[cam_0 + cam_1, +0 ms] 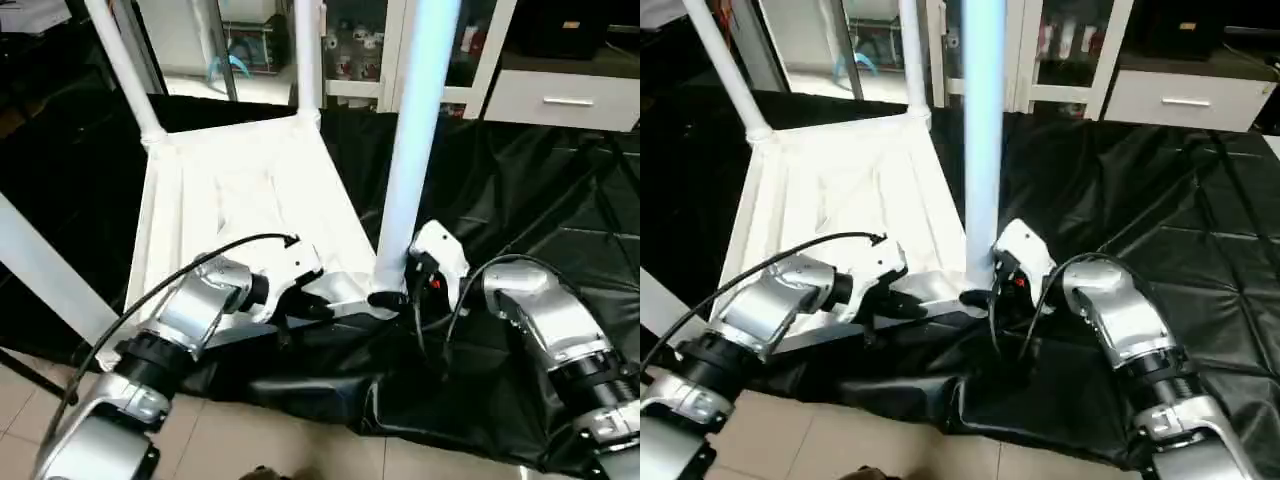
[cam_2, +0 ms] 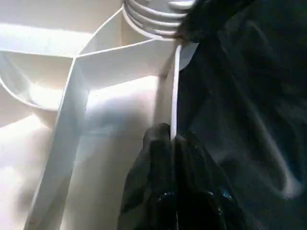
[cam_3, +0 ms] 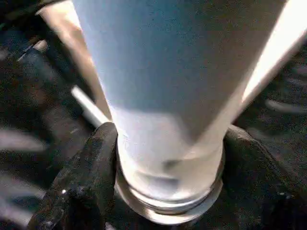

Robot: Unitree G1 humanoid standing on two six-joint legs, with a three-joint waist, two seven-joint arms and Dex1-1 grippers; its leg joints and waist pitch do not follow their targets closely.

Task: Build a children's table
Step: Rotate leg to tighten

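Observation:
The white tabletop [image 1: 240,190] lies upside down on a black cloth, ribs facing up. Two legs stand in its far corners [image 1: 120,60] [image 1: 308,55]. A third leg [image 1: 45,270] slants past the near left corner. A fourth leg [image 1: 415,130] stands upright in the near right corner socket. My right gripper [image 1: 395,297] is shut around the base of this leg, and the right wrist view has a black finger [image 3: 91,172] pressed on each side of it. My left gripper [image 2: 171,136] pinches the thin rim of the tabletop [image 2: 175,86] close beside that socket.
The black cloth [image 1: 520,200] covers a work table under and to the right of the tabletop. A white cabinet with a drawer [image 1: 560,100] stands at the back right. Pale floor tiles [image 1: 250,440] lie at the near edge.

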